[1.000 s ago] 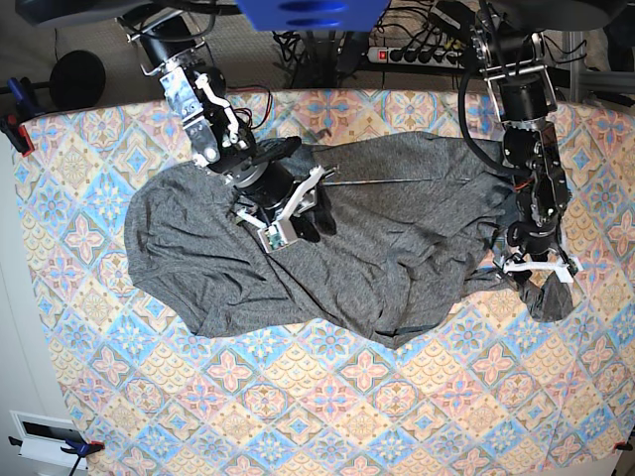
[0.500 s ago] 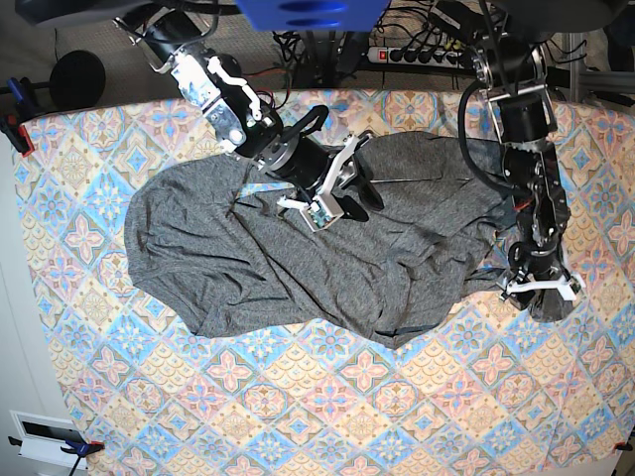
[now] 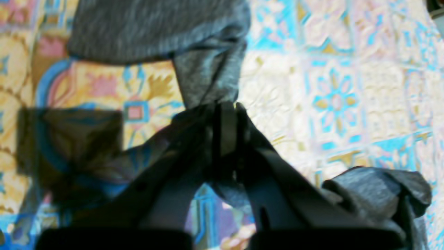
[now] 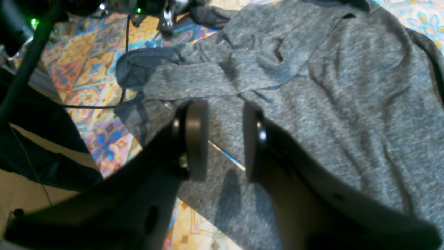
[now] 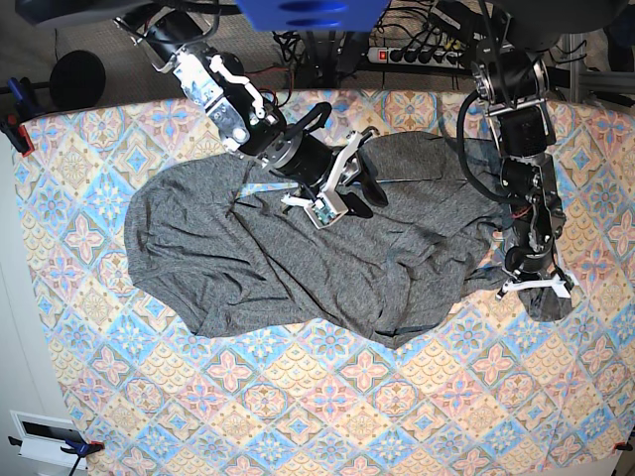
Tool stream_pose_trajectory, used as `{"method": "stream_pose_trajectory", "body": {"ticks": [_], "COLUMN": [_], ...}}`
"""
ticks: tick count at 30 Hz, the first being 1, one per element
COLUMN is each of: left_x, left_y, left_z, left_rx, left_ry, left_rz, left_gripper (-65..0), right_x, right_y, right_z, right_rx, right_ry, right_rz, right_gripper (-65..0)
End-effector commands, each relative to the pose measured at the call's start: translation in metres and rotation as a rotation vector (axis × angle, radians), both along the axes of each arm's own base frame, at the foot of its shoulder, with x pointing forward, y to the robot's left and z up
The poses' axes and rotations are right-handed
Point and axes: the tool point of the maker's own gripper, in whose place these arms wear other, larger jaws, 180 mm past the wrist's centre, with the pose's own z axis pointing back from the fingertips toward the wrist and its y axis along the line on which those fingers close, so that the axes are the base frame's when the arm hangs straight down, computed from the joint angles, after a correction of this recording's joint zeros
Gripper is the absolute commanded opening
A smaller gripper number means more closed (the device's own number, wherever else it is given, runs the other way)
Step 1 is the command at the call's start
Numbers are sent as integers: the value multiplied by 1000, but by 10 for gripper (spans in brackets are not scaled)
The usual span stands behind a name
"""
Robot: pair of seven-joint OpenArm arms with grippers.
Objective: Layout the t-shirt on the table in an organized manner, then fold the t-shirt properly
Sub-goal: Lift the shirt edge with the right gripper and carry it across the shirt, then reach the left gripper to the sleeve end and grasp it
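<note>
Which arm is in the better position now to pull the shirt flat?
Left: the left gripper is shut on the t-shirt; the right gripper hangs open above it.

Both arms are showing black housings with silver brackets and looping black cables; the right gripper (image 4: 225, 139) is showing long black fingers.

1. No text, label, brand or number can be read in any view.
2. The t-shirt (image 5: 298, 248) is plain heather grey — no print, no tag lettering visible.
3. The table (image 5: 417, 397) cloth bears only diamond tiles with floral medallions — pattern, not writing.
4. The white plate at the base view's lower left corner (image 5: 45, 433) is too small to read.
</note>
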Motion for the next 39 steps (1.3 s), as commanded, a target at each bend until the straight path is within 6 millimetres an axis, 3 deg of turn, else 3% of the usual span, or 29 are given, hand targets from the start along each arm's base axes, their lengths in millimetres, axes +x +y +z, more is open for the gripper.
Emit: {"method": "stream_pose_trajectory", "body": {"ticks": [1, 5, 10, 13, 15, 17, 20, 23, 27, 31, 33, 39], "left_x": [15, 17, 18, 17, 16, 16, 16, 16, 15, 9, 9, 9], "left_y": [8, 7, 4, 1, 1, 0, 0, 0, 0, 0, 0, -10], "left_z": [22, 25, 23, 21, 21, 20, 20, 20, 19, 13, 13, 8], "left_rx": [29, 26, 20, 17, 17, 16, 16, 16, 15, 15, 14, -2], "left_ry": [-60, -66, -65, -62, -60, -60, -60, -59, -56, -42, -42, -38], "left_rz": [1, 1, -2, -4, -4, -4, -4, -4, -5, -5, -6, -13], "left_gripper": [-636, -650, -650, -650, -650, -650, -650, -650, -650, -650, -650, -650], "right_x": [7, 7, 26, 39, 37, 47, 68, 66, 66, 89, 95, 95], "right_y": [3, 3, -2, -9, 0, 14, 17, 24, 30, 31, 41, 44], "right_z": [17, 17, 14, -13, -30, -35, -48, -65, -65, -50, -45, -72], "right_rx": [42, 44, 69, 59, 65, 72, 38, 25, 37, 36, 68, 65], "right_ry": [-45, -45, -19, 56, 118, 143, 156, 207, 219, 172, 163, 191], "right_rz": [-3, -6, -82, -155, -169, -170, -174, -178, -180, -181, -187, -219], "right_gripper": [-490, -490, -490, -490, -490, -490, -490, -490, -490, -490, -490, -490]}}
